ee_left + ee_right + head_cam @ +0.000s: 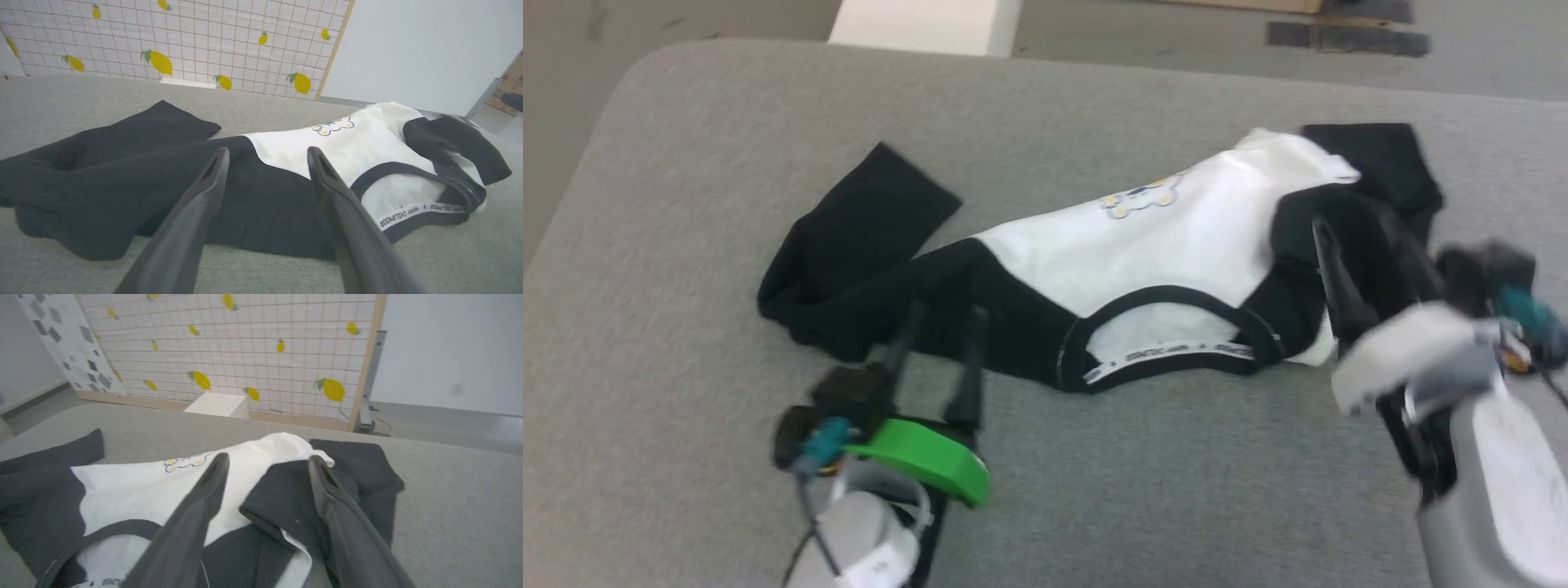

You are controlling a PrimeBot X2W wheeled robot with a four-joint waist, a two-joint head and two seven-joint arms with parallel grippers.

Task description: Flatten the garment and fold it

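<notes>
The garment [1143, 245] lies crumpled on the grey padded table [727, 147], white body up, collar toward me, its small print [1141, 198] facing up. One black sleeve [858, 237] is bunched at the left; the other black sleeve [1380, 175] is folded over at the right. My left gripper [943, 314] is open, its fingertips over the left sleeve's near edge. In the left wrist view the garment [335, 147] spreads beyond my open left gripper [267, 157]. My right gripper [1356, 224] stands open above the right sleeve fold [286, 494], holding nothing, as the right gripper [265, 461] shows in its wrist view.
The table's rounded far-left corner [645, 65] drops to the floor. A white box [923, 24] stands beyond the far edge. A lemon-print grid panel [184, 41] rises behind the table.
</notes>
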